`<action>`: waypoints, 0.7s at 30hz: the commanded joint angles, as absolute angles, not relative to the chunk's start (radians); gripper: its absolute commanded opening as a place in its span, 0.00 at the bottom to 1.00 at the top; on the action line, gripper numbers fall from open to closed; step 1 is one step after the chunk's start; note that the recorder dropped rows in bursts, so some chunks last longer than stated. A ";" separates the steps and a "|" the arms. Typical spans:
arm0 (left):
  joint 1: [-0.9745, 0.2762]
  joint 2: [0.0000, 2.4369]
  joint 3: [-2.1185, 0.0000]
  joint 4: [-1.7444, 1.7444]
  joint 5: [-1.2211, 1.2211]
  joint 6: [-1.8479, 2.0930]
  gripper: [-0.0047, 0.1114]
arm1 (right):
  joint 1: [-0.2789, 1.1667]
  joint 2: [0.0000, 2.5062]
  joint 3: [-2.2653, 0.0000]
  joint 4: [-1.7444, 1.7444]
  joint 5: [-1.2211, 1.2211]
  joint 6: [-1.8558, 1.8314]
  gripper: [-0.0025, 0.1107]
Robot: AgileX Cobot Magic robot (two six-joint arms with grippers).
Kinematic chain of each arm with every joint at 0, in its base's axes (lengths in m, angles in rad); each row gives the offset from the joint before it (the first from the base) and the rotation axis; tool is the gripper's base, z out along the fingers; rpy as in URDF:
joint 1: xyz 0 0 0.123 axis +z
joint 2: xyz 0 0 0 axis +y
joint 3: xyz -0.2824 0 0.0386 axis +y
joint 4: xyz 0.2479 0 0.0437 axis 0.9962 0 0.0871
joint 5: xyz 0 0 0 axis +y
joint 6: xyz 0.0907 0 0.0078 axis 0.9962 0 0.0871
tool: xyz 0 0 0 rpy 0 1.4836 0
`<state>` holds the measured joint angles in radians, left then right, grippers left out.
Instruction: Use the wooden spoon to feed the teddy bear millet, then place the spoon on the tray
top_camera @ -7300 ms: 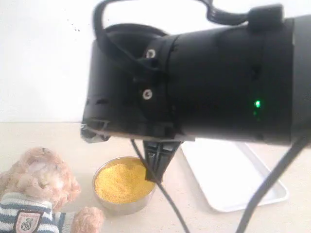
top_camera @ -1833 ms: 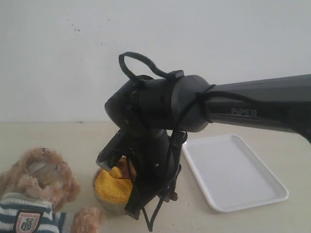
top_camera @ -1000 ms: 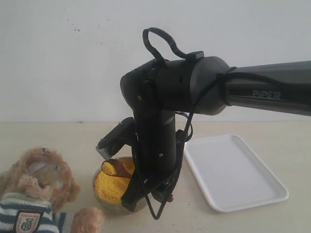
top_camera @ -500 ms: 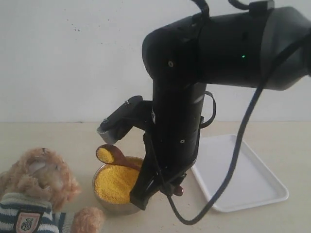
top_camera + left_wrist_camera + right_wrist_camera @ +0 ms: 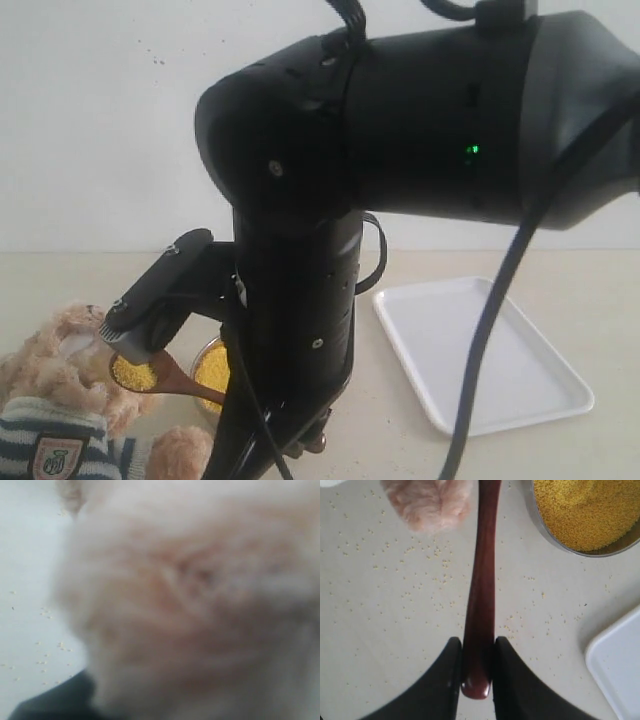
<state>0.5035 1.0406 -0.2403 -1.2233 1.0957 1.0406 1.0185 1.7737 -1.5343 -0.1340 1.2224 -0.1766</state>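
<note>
feeding is the step in hand: the right gripper [image 5: 476,669] is clenched on the butt end of the spoon [image 5: 482,580], one finger on each side of the thin handle. the end far from the fingers carries a small load of millet [image 5: 132,373] close up by the bear [image 5: 55,360], near its face. the steel bowl [image 5: 538,527], heaped with grain, sits beyond the fingertips on one side of the handle, and a furry paw [image 5: 427,502] on the other. the tray [image 5: 480,350] lies on the bowl's side of the fingers, away from the bear. the next move, i judge, calls for easing the loaded end the last bit to the mouth, spoon level so nothing spills, then swinging it over to the tray and letting go. of the left gripper i cannot tell whether it grips anything, since its camera shows only blurred fur pressed close. the table [image 5: 395,605] is a pale beige top, sprinkled with loose grains [image 5: 427,547] beneath the fingers; behind it stands a plain white wall [image 5: 100,120].
</note>
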 commanded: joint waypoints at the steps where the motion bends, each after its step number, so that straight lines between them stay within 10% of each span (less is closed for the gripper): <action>1: 0.506 1.034 -0.239 -1.245 1.119 1.049 0.07 | 1.030 1.767 -1.538 -0.141 1.221 -0.176 0.05; 21: 0.506 1.034 -0.239 -1.245 1.119 1.049 0.07 | 1.058 1.769 -1.538 -0.167 1.042 -0.174 0.05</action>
<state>0.5035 1.0406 -0.2403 -1.2233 1.0957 1.0406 1.0563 1.7737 -1.5343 -0.1574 1.0806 -0.1751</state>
